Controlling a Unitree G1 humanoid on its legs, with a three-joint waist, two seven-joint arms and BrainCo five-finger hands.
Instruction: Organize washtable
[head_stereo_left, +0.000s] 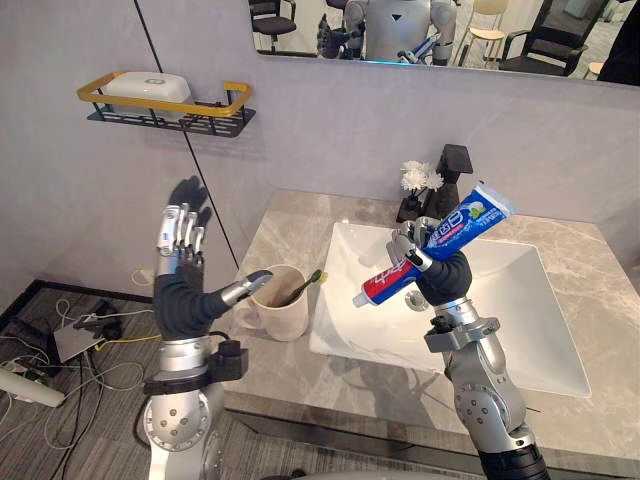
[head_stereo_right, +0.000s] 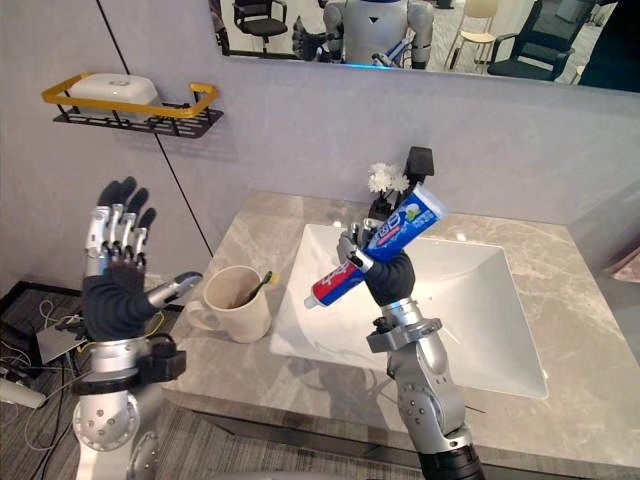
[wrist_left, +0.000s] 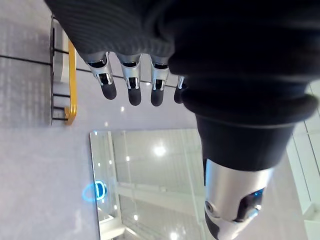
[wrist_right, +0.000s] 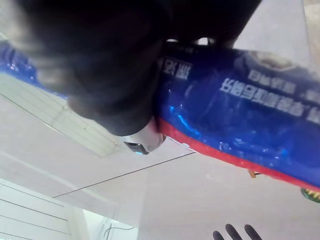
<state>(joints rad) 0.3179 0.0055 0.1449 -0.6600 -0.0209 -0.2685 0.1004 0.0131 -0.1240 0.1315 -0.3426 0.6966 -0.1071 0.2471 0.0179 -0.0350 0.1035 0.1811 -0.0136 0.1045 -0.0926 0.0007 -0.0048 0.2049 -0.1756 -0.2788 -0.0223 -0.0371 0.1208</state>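
Observation:
A blue and red toothpaste tube (head_stereo_left: 437, 242) slants above the white basin (head_stereo_left: 520, 300), cap end low toward the left, and my right hand (head_stereo_left: 432, 268) is shut on its middle. From the right wrist the tube (wrist_right: 240, 115) lies pressed against the palm. A cream mug (head_stereo_left: 278, 303) holding a green toothbrush (head_stereo_left: 306, 283) stands on the marble counter (head_stereo_left: 275, 235) left of the basin. My left hand (head_stereo_left: 186, 262) is raised beside the mug, palm forward, fingers (wrist_left: 130, 85) straight and open, thumb pointing at the mug's rim.
A black faucet (head_stereo_left: 452, 165) and a small vase of white flowers (head_stereo_left: 418, 185) stand behind the basin. On the wall at upper left hangs a black and yellow shelf (head_stereo_left: 165, 108) carrying a white soap box (head_stereo_left: 148, 92). A mirror (head_stereo_left: 440, 35) runs above.

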